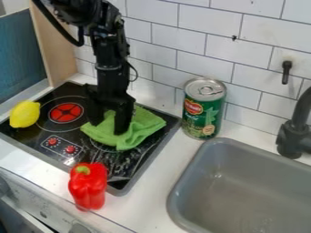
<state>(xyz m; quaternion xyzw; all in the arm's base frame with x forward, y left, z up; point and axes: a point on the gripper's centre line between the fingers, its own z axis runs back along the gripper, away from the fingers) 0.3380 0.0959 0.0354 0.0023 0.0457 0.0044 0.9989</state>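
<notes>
The black gripper [108, 124] hangs down over the black stovetop [56, 149], its two fingers spread apart and open. Between and around them lies a crumpled green cloth [144, 126], spread over the stove's right part. The right finger comes down onto the cloth, and the left one is at its left edge. Whether the cloth is pinched anywhere I cannot tell.
A yellow lemon [25, 114] rests at the stove's left edge. A red bell pepper [88, 186] stands at its front edge, and a green can [203, 108] stands to the right by the tiled wall. The grey sink [176, 200] and black faucet [295, 136] are farther right.
</notes>
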